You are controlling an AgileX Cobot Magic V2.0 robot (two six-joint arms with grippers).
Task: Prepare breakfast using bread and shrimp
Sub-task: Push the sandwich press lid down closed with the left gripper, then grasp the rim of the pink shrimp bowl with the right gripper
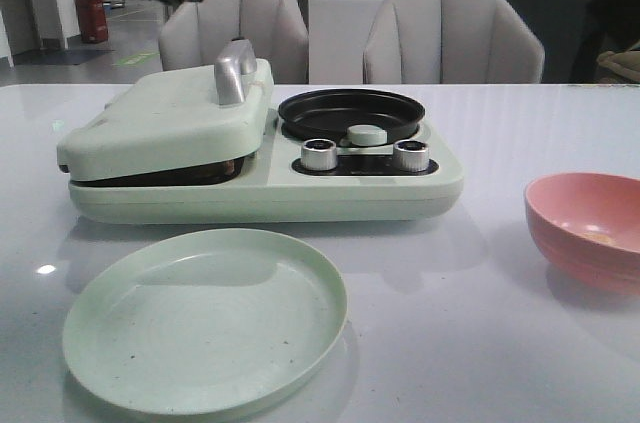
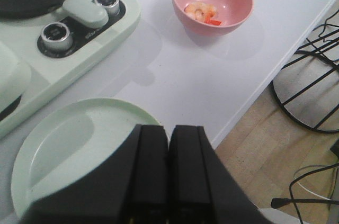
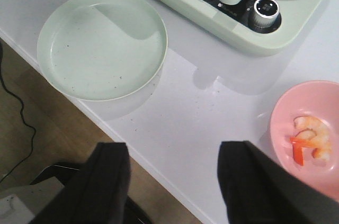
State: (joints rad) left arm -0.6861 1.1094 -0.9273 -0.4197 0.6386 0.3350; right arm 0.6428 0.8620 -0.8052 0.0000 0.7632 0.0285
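Nearest the front camera, a round pale green plastic plate (image 1: 205, 321) lies bare on the glossy white table (image 1: 450, 343). Behind it stands a mint green breakfast maker (image 1: 260, 158): its hinged lid with a metal handle (image 1: 234, 71) is lowered on the left side, a shallow black round pan (image 1: 351, 113) sits on the right side, and two silver knobs (image 1: 320, 154) flank a small green tab on the dark control strip. To the right, well apart from the appliance, rests a pink round bowl (image 1: 587, 230).

Seen from the wrist cameras, the bowl holds the shrimp (image 2: 201, 12), curled orange-pink and whitish pieces lying together at its bottom. No bread can be made out in any view; whatever is under the lowered lid is hidden.

Above the plate's near edge, the left gripper (image 2: 169, 176) has its black fingers (image 2: 151, 171) nearly closed. At the table's front edge, the right gripper (image 3: 172, 181) hangs with its fingers (image 3: 108, 181) spread wide and empty, the bowl just beside one of them. Two grey upholstered chairs (image 1: 452, 35) stand behind the table.
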